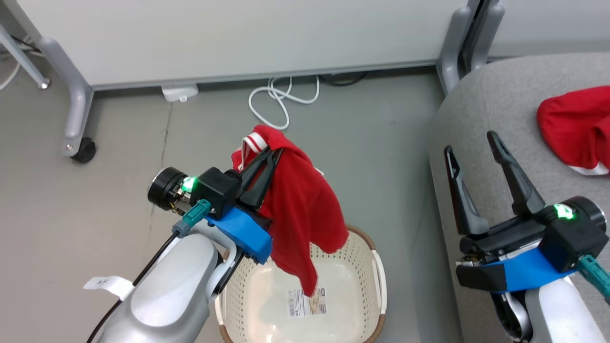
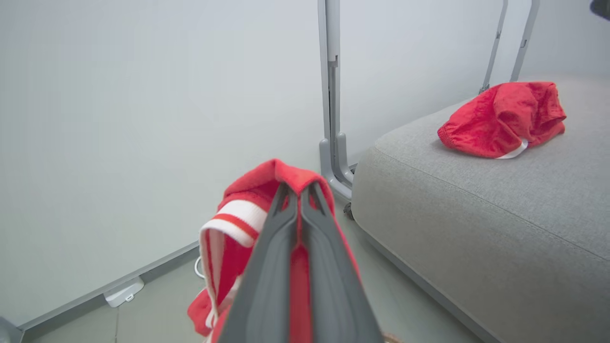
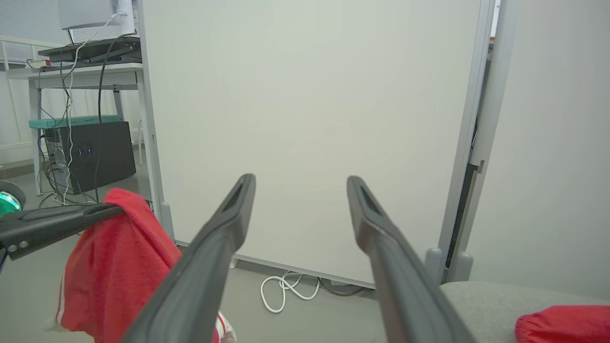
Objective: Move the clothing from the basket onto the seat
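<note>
above the basket (image 1: 366,274) — left claw (image 1: 272,152) tight on clothing (image 1: 305,205)

Nothing reads clearly: the printed sticker (image 1: 307,301) on the floor of the basket (image 1: 380,286) is too small, and the white tag (image 1: 102,284) on a black cable (image 1: 151,261) bears an illegible scrawl.

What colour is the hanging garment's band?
The band is white with a red stripe, best in left wrist view.

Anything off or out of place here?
Nothing spilled or damaged. One red garment hangs from the shut left gripper above the basket; the other garment lies crumpled on the seat. Only stray thing: a white cable looped on the floor.
</note>
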Tool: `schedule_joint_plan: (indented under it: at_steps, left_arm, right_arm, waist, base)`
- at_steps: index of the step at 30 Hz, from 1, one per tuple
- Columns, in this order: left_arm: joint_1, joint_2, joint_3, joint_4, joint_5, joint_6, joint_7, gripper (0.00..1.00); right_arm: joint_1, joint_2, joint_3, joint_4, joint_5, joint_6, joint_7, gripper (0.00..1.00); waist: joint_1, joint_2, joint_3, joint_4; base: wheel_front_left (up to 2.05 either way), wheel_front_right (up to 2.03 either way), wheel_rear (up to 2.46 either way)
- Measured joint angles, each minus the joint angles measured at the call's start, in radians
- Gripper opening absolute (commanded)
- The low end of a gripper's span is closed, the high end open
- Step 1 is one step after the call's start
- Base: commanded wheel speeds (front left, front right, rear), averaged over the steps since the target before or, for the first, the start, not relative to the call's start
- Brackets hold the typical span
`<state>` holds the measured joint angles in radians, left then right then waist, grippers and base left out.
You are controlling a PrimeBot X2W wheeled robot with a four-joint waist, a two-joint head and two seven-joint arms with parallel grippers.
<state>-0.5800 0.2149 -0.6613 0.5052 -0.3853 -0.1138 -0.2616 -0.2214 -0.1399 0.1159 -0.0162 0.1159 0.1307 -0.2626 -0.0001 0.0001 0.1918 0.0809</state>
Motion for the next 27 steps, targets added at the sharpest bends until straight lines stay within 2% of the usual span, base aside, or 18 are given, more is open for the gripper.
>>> schedule_joint_plan:
  at_steps: [12,23,27]
  left_arm:
    - [0.001,-0.031,0.053,-0.149,0.092,-0.008,0.000,0.00]
    - [-0.030,-0.044,0.032,-0.193,0.108,-0.011,0.000,0.00]
    - [-0.030,-0.044,0.025,-0.194,0.108,-0.012,0.000,0.00]
  right_arm:
    - [0.050,0.022,0.013,0.022,0.010,0.000,0.000,1.00]
    - [0.084,0.033,0.023,0.026,0.017,0.000,0.000,1.00]
    - [0.081,0.015,0.052,0.025,0.021,0.000,0.000,1.00]
  waist:
    - [0.0000,0.0000,-0.104,-0.016]
    - [0.0001,0.0000,-0.147,-0.034]
    - [0.0001,0.0000,-0.157,-0.035]
  base:
    - [0.00,0.00,0.00]
    - [0.00,0.00,0.00]
    - [0.00,0.00,0.00]
